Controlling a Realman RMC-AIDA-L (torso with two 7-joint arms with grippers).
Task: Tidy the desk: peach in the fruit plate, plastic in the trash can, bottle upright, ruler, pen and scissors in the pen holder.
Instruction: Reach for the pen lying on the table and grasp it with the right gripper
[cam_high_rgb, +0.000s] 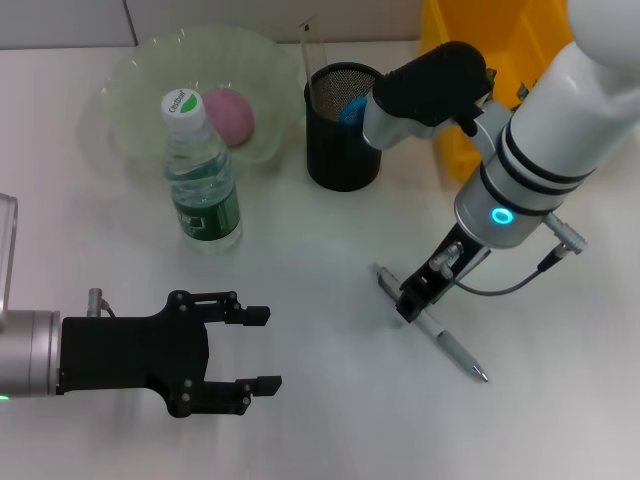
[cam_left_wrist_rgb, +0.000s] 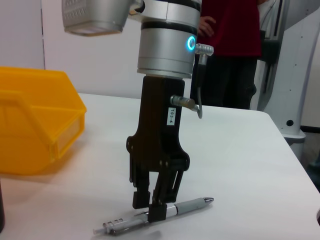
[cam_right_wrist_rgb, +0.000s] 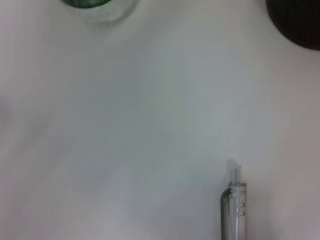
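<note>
There was one pen (cam_high_rgb: 445, 340), one bottle (cam_high_rgb: 200, 175), one peach (cam_high_rgb: 230, 113), one fruit plate (cam_high_rgb: 140, 75), one pen holder (cam_high_rgb: 342, 128), one yellow bin (cam_high_rgb: 490, 50), and two grippers

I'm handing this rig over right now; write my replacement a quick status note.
Right gripper: down on the table, fingers around the silver ballpoint pen, which is not lifted.
Left gripper: open, idle low on the left.
Done: pink peach in the clear glass fruit plate; green-labelled plastic bottle upright; clear ruler in the black mesh pen holder.
Left: pen into holder.
</note>
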